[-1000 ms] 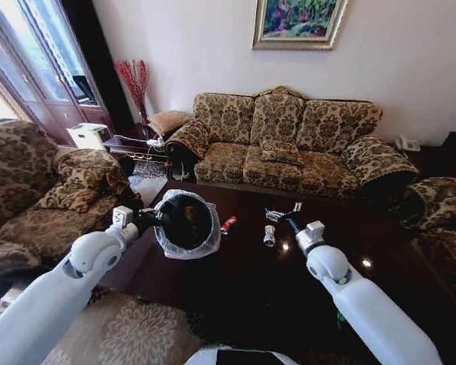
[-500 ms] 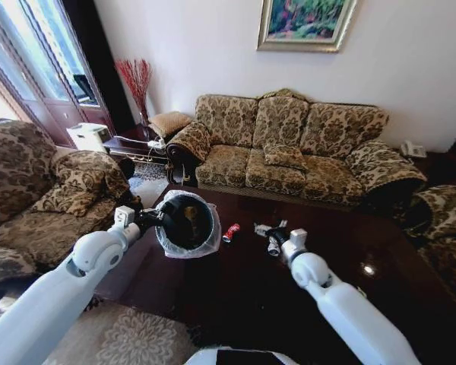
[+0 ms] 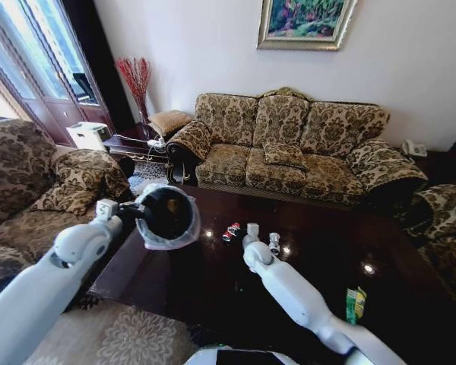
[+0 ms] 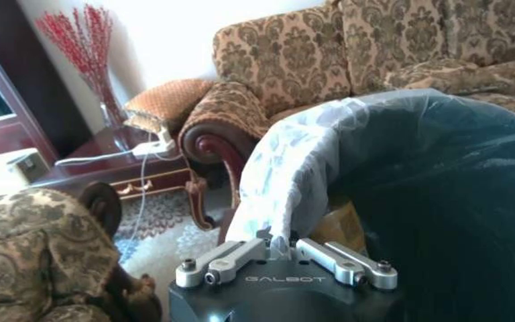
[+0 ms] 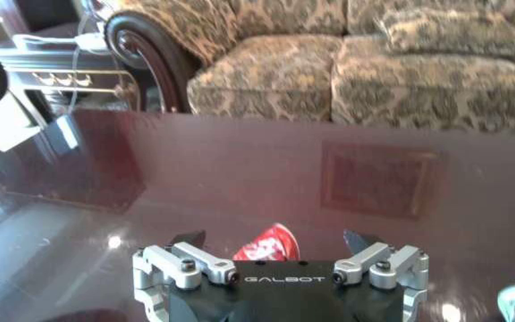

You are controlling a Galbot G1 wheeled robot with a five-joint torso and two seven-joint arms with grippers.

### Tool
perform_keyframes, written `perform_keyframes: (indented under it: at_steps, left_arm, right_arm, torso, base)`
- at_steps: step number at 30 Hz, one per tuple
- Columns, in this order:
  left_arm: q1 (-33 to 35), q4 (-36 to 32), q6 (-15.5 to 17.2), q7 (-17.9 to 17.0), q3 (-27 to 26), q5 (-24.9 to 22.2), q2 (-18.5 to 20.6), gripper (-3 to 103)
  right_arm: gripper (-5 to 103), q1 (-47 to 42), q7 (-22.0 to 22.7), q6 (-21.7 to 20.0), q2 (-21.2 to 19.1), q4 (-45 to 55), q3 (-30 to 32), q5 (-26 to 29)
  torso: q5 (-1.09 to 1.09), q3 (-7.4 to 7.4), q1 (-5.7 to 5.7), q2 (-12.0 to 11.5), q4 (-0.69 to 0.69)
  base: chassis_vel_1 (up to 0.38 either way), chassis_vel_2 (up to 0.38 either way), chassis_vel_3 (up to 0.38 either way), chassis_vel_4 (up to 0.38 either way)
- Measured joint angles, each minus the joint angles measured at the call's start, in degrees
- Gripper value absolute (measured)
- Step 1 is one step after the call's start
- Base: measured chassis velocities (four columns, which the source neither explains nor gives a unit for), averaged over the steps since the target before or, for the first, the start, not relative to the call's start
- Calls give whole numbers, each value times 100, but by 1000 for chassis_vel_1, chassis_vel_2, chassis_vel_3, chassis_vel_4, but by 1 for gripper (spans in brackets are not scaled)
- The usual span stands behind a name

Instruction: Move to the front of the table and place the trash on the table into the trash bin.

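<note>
Your small red piece [image 5: 267, 245] lies on the glossy worktop [image 3: 213, 281], near its far-left part, directly between the spread jaws of your right claw [image 5: 275, 243]. It looks light and crushable, likely to skid on the polish; take it across its narrow middle. The silvery can [image 3: 274, 242] stands just right of it; the green-yellow wrapper [image 3: 355, 303] lies well apart, near right. Your left claw [image 4: 286, 249] is clamped on the trash bin [image 3: 167, 217] liner, holding it up at left. The bin's contents are hard to make out.
</note>
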Motion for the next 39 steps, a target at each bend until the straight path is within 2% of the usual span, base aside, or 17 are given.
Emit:
perform_keyframes:
  at_steps: [6,8,9,12,13,15,24,26,28,30,31,34,35,38,39]
  left_arm:
    - [-103,222,-39,66,-28,-119,22,0]
    - [-175,230,-43,69,29,-144,20,0]
    - [-175,230,-43,69,29,-144,20,0]
    - [-522,271,-42,82,373,-176,36,0]
    - [-522,271,-42,82,373,-176,36,0]
    - [-695,293,-43,102,494,-219,75,0]
    - [-637,228,-42,107,380,-372,313,0]
    - [-634,185,-35,90,358,-420,383,0]
    - [-647,171,-29,88,358,-433,395,0]
    - [-712,138,-17,75,377,-460,401,0]
    - [-712,138,-17,75,377,-460,401,0]
    - [-756,96,0,71,431,-469,363,0]
    - [-756,96,0,71,431,-469,363,0]
    - [-748,59,8,62,439,-468,329,0]
    - [-748,59,8,62,439,-468,329,0]
  right_arm:
    - [100,164,-13,-33,362,-580,105,66]
    - [100,289,-175,-12,606,-1013,199,-3]
    - [100,289,-175,-12,606,-1013,199,-3]
    - [100,364,-408,97,940,-1644,476,-381]
    - [100,364,-408,97,940,-1644,476,-381]
    - [100,404,-513,174,1131,-2064,739,-658]
    - [101,496,-1130,383,1376,-2682,1089,-943]
    - [92,486,-1311,406,1382,-2695,1110,-955]
    - [92,472,-1340,406,1373,-2672,1106,-955]
    - [82,420,-1370,406,1322,-2578,1086,-945]
    - [82,420,-1370,406,1322,-2578,1086,-945]
    - [65,336,-1379,407,1250,-2439,1037,-892]
    - [65,336,-1379,407,1250,-2439,1037,-892]
    - [50,260,-1395,399,1219,-2352,1015,-822]
    - [50,260,-1395,399,1219,-2352,1015,-822]
  torso:
    - [-2,1,2,0,-2]
    - [-1,1,3,0,-1]
    - [-1,1,3,0,-1]
    - [0,1,2,0,0]
    - [0,1,2,0,0]
    - [0,1,2,1,-5]
    - [0,0,2,2,-1]
    - [0,-1,1,3,-1]
    - [0,-1,1,3,-1]
    - [1,-1,1,2,-1]
    - [1,-1,1,2,-1]
    - [1,-1,2,2,-1]
    - [1,-1,2,2,-1]
    - [-1,-1,1,2,-2]
    - [-1,-1,1,2,-2]
  base:
    - [0,0,0,0]
    - [0,0,0,0]
    - [0,0,0,0]
    - [0,0,0,0]
    - [0,0,0,0]
    - [0,0,0,0]
    - [0,0,0,0]
    - [0,0,0,0]
    - [0,0,0,0]
    - [0,0,0,0]
    - [0,0,0,0]
    - [0,0,0,0]
    - [0,0,0,0]
    - [0,0,0,0]
    - [0,0,0,0]
